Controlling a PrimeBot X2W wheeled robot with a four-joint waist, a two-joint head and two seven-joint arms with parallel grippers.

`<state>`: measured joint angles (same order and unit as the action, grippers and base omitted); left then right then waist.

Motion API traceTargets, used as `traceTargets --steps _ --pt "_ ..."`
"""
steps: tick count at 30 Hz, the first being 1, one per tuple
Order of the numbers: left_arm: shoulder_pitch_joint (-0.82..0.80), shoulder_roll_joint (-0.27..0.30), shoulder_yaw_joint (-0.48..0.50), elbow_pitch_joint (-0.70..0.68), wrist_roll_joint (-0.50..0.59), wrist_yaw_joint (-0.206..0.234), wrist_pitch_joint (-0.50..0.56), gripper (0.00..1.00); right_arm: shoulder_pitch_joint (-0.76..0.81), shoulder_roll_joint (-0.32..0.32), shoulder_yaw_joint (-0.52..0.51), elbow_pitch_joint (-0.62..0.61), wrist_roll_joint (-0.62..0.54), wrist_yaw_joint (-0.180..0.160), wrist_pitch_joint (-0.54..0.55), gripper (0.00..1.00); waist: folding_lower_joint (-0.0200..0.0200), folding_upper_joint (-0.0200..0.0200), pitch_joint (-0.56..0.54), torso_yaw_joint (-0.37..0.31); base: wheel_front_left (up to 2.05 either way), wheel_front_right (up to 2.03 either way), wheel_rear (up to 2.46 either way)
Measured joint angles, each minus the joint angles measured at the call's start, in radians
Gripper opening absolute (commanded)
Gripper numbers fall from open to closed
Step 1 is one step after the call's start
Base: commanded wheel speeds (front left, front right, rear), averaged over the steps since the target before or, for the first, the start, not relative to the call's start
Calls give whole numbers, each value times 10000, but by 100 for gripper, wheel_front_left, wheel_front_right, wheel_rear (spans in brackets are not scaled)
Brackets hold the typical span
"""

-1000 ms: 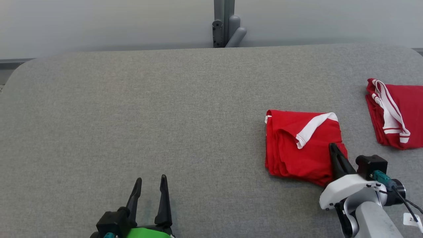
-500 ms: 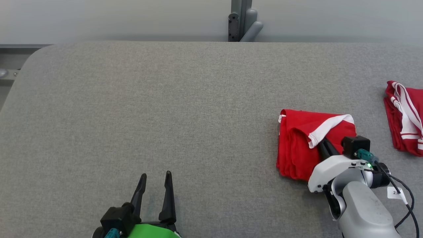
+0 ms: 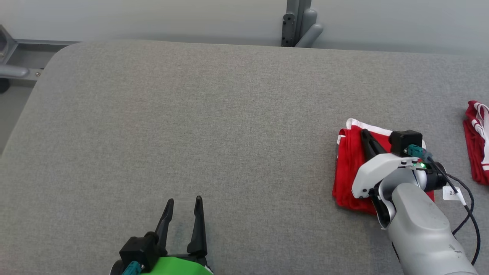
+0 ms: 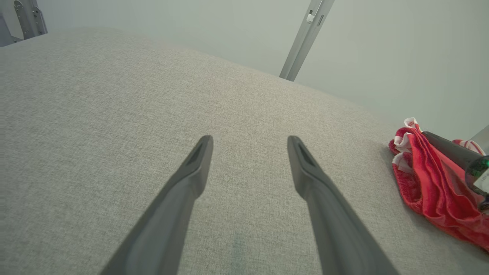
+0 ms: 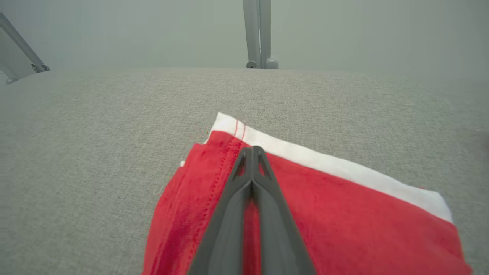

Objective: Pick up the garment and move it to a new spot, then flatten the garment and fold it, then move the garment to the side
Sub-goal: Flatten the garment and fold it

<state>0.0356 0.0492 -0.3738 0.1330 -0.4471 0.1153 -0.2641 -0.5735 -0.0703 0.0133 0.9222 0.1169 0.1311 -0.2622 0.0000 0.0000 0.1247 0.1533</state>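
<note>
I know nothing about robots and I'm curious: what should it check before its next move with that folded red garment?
1. The garment is folded, flat on the table: ok.
2. The right gripper is shut, lying atop the garment: ok.
3. Cloth pinched between its fingers: cannot tell.
4. The left gripper is open, apart from the garment: ok.
5. The second red garment lies apart, rightward: ok.

Left hand [image 4: 249, 141] spread wide over grey table [image 4: 114, 95]; red garment [image 4: 431, 183] at right edge.
</note>
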Motion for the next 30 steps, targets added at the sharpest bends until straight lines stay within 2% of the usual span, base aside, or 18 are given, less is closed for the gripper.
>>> traceTargets --steps 6,12,13,15,16,22,26,30 --pt "7 0 40 -13 -81 42 0 100 -326 46 251 282 65 0 -4 0 0 0 -126 167 0 0 0" --pt "258 0 280 -56 -84 82 0 100 443 123 709 -1164 324 0 -6 0 0 0 -512 126 0 0 0" --pt "340 0 345 -58 -82 92 0 100 763 119 832 -1488 330 0 -4 7 0 0 -602 103 0 0 0" --pt "495 0 485 -67 -79 94 0 100 1407 -6 1018 -2243 349 0 -4 46 0 0 -792 40 0 0 0" --pt "569 2 550 -79 -65 94 0 100 1700 -125 1041 -2652 359 0 -4 100 0 0 -882 -2 0 0 0" --pt "979 2 1032 -257 125 -23 0 100 3764 -725 1057 -4930 472 0 -6 100 0 0 -1294 -460 0 0 0" --pt "1094 2 1264 -328 230 -100 0 100 4972 -1076 407 -6077 560 0 -4 100 0 0 -1490 -808 0 0 0" --pt "1221 2 1415 -397 268 -188 0 100 5976 -1147 -569 -6704 556 0 -4 100 0 0 -1683 -1094 0 0 0"
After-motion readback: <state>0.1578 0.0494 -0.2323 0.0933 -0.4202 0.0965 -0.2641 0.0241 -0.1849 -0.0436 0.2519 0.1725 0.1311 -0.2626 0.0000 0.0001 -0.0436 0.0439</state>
